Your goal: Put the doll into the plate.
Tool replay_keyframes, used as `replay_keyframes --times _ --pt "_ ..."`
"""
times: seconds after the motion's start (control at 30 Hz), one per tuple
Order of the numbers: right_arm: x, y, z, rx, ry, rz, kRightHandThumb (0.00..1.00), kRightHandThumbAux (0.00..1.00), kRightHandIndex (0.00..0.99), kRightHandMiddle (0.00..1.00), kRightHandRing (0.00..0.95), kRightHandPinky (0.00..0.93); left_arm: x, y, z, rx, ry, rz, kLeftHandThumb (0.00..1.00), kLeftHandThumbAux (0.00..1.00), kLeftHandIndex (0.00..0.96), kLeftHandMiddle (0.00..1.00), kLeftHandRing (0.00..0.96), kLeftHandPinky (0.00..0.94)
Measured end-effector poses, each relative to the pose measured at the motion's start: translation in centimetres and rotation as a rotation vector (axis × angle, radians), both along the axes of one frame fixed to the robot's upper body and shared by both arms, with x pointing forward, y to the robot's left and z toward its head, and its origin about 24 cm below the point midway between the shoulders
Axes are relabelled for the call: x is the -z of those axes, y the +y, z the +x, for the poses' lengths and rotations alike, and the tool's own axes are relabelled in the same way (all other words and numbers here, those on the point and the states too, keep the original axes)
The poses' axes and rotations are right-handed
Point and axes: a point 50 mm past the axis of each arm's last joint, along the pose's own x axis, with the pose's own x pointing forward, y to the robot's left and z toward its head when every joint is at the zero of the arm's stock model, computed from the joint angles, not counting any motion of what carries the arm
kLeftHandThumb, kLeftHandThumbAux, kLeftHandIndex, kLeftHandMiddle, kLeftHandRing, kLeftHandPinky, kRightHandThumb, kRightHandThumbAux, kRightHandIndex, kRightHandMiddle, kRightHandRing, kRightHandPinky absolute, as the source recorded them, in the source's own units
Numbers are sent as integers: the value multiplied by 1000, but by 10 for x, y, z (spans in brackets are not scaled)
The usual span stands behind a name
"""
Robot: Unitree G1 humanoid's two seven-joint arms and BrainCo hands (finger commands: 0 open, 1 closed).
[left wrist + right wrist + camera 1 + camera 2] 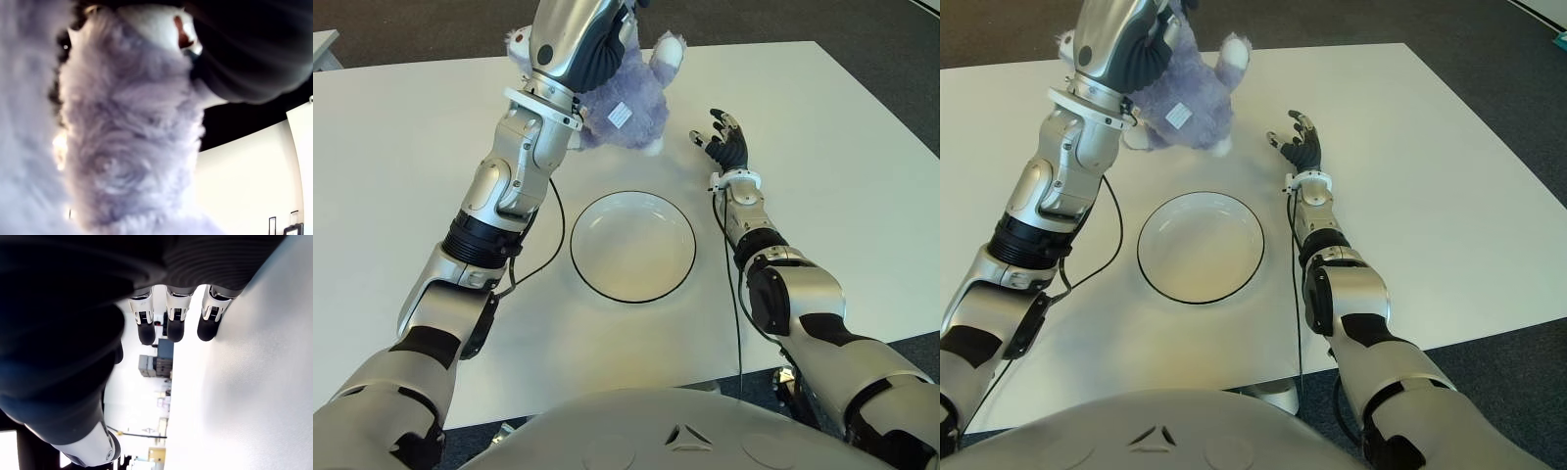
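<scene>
Centre of frame: the white plate (pixel 632 245), black-rimmed, lies on the white table (pixel 401 147). Right of it, the right hand (pixel 727 143) shows palm-inward with fingers spread, holding nothing. Top of frame: the raised, extended left hand (pixel 597 44) clasps the purple doll (pixel 631 103), held beyond the plate's far rim.

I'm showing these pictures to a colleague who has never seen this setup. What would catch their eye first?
Most striking is the fluffy purple doll, gripped by the left robot hand at the far side of the white table. Next is the empty white plate with its dark rim, in the middle of the table nearer the robot. The right robot hand shows right of the doll, fingers spread, holding nothing.
</scene>
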Motion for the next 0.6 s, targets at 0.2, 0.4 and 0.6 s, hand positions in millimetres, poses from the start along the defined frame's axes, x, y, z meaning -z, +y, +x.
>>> replay_keyframes --times 0.2,0.4,0.6 --pt "0 0 0 0 0 0 354 843 153 38 0 35 -1 -1 -8 13 13 11 855 663 407 553 827 818" --pt "0 0 0 -1 0 1 363 842 149 35 0 40 -3 -2 -15 25 37 28 858 661 411 555 826 824" --pt "0 0 0 1 0 3 364 841 136 32 0 40 -3 -3 -20 39 55 46 858 661 411 555 827 826"
